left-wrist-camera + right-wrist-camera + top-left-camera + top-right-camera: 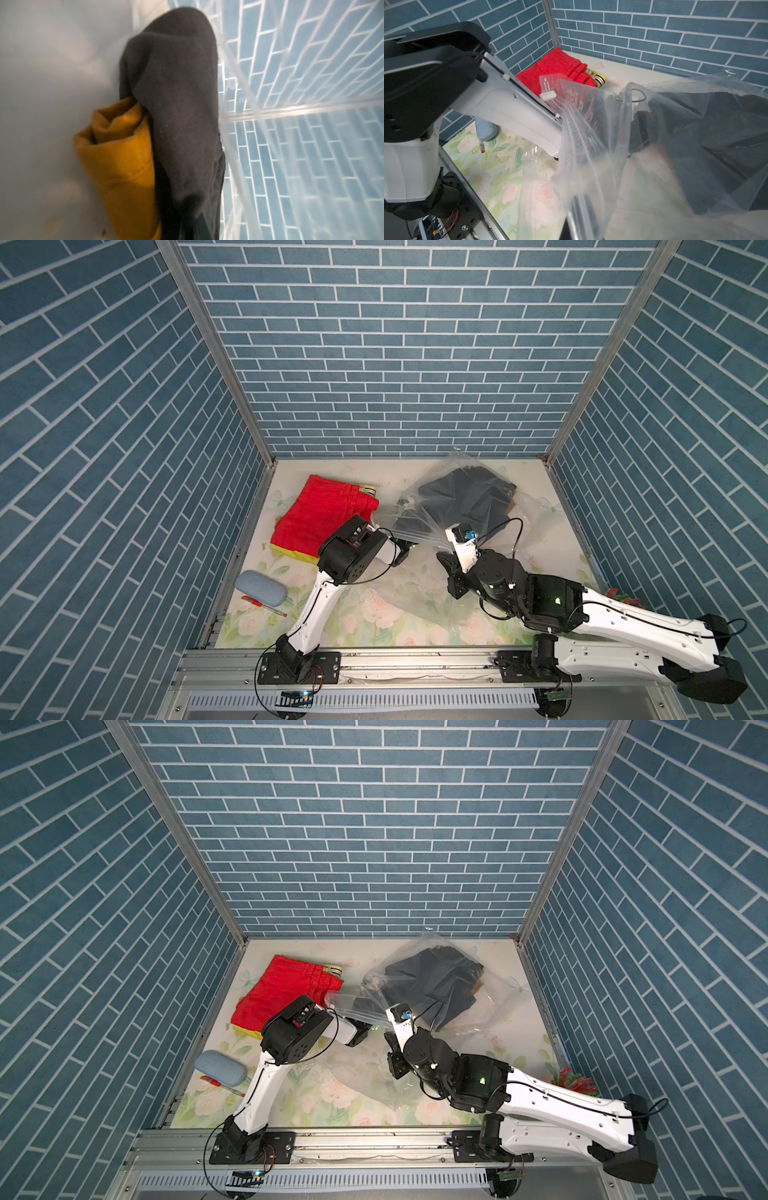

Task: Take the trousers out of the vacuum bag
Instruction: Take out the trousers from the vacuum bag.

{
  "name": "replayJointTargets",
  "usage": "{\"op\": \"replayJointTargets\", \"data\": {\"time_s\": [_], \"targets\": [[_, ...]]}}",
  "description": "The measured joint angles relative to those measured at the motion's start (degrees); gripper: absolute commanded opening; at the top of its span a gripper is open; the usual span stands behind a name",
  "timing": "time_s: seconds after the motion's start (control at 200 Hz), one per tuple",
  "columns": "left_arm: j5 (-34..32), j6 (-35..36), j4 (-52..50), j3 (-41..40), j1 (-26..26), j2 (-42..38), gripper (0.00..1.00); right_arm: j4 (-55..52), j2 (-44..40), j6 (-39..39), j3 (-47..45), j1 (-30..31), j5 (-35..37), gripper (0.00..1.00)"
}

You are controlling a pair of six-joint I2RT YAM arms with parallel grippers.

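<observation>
Inside, black trousers (pixel 465 497) crumple in the clear vacuum bag (pixel 536 526).

Crowded at the desk (pixel 415 477) middle: vacuum bag (pixel 536 526) spread from far right toward the near edge, black trousers (pixel 465 497) filling its far end. Left arm (pixel 320 605) reaching into the bag mouth, right arm (pixel 623 622) lying across the near right. Red trousers (pixel 320 514) blocking the far left; blue case (pixel 261 591) and pen (pixel 266 606) along the left edge. Bare strip between red trousers and bag, and along the far edge
</observation>
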Motion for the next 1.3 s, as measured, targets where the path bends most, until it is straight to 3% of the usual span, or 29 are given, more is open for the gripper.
{"op": "replayJointTargets", "data": {"time_s": [0.505, 0.78, 1.3], "targets": [[6.43, -4.79, 9.86, -0.59, 0.46, -0.24, 0.0, -0.09, 0.52, 1.03, -0.63, 0.15, 2.62, 0.0], [6.84, -4.37, 9.9, -11.54, -0.24, -6.97, 0.0, -1.99, 0.59, 2.64, -0.63, 0.17, 5.88, 0.0], [6.21, 0.2, 0.09, -18.14, -5.25, -20.72, 0.0, -4.15, 3.8, 5.16, -0.61, 0.17, 9.9, 0.0]]}}
